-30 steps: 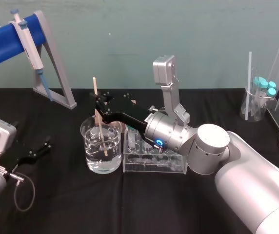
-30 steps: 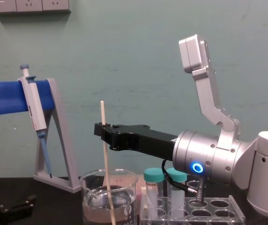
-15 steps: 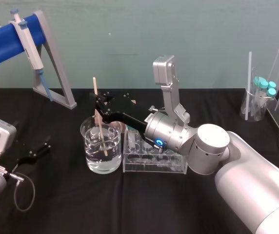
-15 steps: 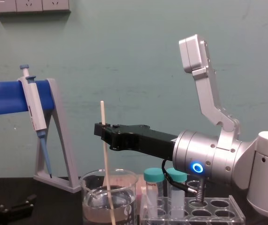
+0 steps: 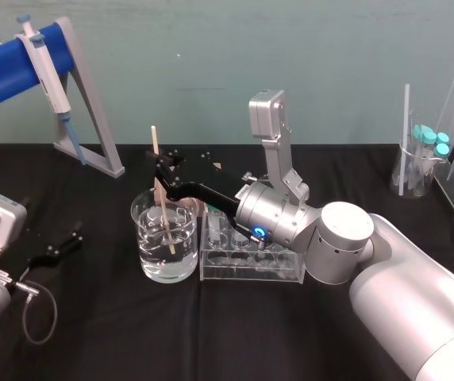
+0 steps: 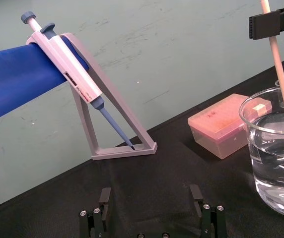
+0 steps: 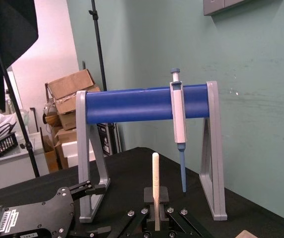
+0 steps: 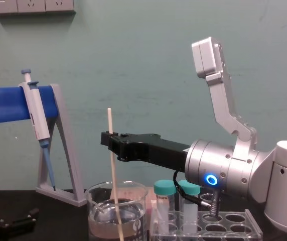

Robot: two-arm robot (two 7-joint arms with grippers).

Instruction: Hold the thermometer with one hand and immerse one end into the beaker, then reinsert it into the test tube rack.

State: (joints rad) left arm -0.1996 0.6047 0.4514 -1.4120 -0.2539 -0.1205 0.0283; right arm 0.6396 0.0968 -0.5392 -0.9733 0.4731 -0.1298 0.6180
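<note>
Nothing moved: right gripper clamps the one thermometer in the one beaker; left gripper parked, spread.

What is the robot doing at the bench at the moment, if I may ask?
The right gripper holds the thermometer upright by its upper part, with the lower end dipped in the water in the beaker. The test tube rack stands just beside the beaker, on its right, and the thermometer has not yet been put back in it. The left gripper sits open and idle off to the left.

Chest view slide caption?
Right gripper holds thermometer in the beaker by the test tube rack; left gripper parked lower left.
</note>
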